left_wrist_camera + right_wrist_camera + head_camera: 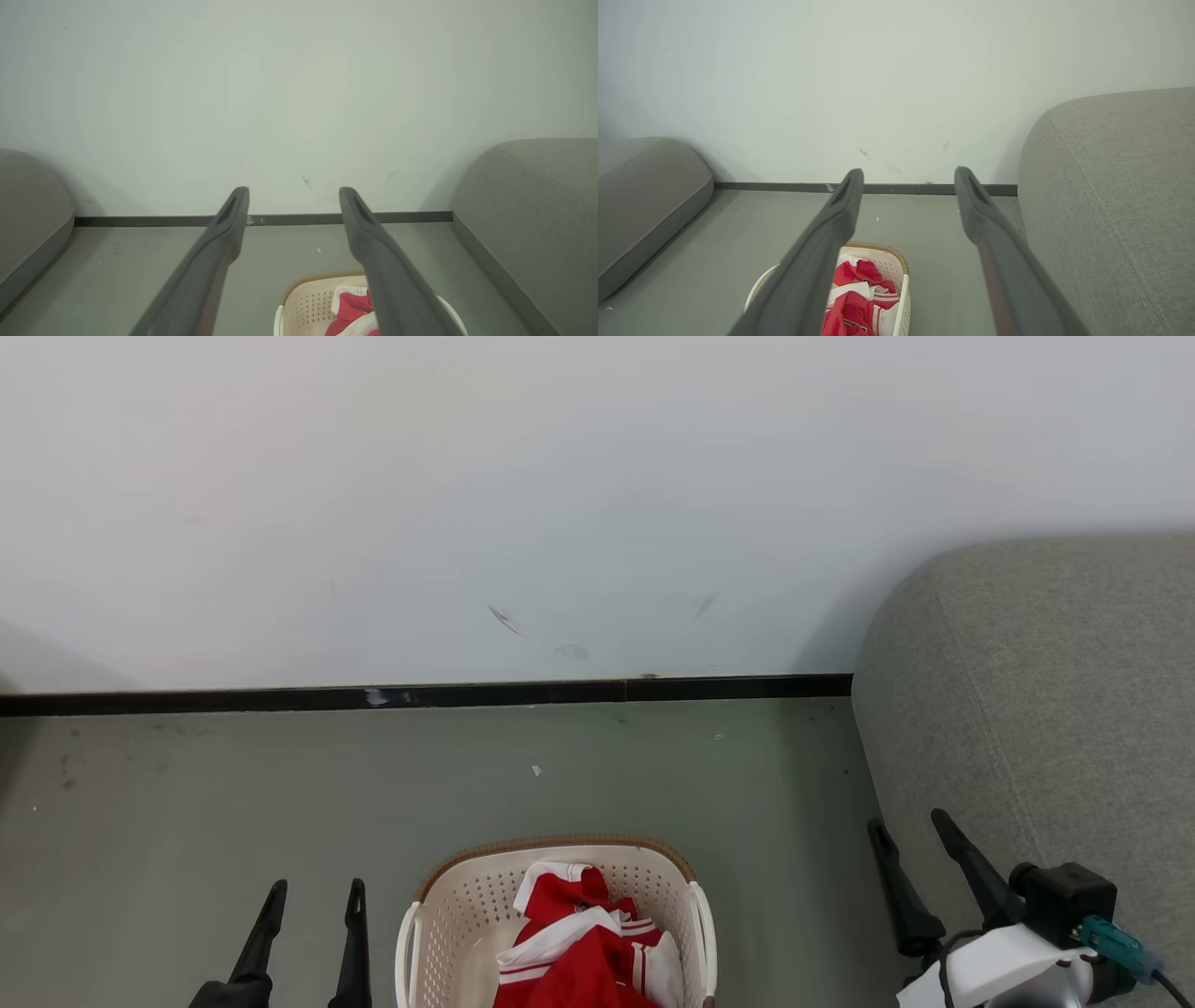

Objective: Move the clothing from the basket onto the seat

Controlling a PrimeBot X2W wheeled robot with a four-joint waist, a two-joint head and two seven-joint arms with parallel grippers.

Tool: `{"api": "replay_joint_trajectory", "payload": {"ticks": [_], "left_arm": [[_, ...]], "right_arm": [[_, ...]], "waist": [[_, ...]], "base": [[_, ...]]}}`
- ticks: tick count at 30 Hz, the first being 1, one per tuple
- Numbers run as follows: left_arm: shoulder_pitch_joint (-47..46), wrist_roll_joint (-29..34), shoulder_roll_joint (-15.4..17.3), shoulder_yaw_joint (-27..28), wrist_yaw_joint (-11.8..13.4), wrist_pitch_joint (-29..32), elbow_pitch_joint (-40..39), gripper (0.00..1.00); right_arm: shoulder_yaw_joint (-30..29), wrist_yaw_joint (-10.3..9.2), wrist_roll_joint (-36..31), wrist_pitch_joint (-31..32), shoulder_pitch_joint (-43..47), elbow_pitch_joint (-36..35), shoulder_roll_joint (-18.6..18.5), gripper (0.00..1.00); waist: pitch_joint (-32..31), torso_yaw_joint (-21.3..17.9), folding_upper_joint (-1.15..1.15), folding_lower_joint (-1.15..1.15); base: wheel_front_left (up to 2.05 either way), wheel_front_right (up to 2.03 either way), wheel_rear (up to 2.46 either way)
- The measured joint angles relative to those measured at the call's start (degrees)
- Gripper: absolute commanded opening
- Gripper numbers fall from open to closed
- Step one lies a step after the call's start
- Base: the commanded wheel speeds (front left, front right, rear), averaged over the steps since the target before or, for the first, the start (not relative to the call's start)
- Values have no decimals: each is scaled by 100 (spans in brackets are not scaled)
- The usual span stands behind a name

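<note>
The clothing is seen crumpled inside the basket, as red fabric with white collars and white striped trim. It is heaped towards the basket's middle and right side, and none of it is draped over the brown woven-look rim. The basket is stood upright on the grey-green floor, and its cream perforated walls and both side handles are shown in the head view. Just to the left of the basket, and not touching it, the left gripper is held with its two dark fingers spread apart and nothing between them. In the left wrist view, part of the basket is covered by the right-hand finger. Further off, to the right of the basket, the right gripper is likewise held with its fingers parted and empty. Its tips are seen against the lower edge of the seat. The seat is placed to the right of the basket, well apart from it, with a strip of bare floor left between them. Behind the basket, the floor is bounded by a black baseboard. Above the baseboard, a white wall marked with a few dark scuffs is seen. Far to the left of the basket, a second grey cushion is shown in both wrist views.
</note>
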Motion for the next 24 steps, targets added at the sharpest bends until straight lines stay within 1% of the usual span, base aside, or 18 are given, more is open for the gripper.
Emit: {"api": "replay_joint_trajectory", "payload": {"ticks": [16,24], "left_arm": [[0,1,2,55,0,0,44,100],[-9,160,179,-40,-21,0,204,100]], "right_arm": [[8,0,9,-1,107,-88,1,100],[-23,0,3,-1,108,-214,4,100]], "waist": [[145,1,0,0],[299,-15,0,0]], "base": [[0,0,0],[0,0,0]]}}
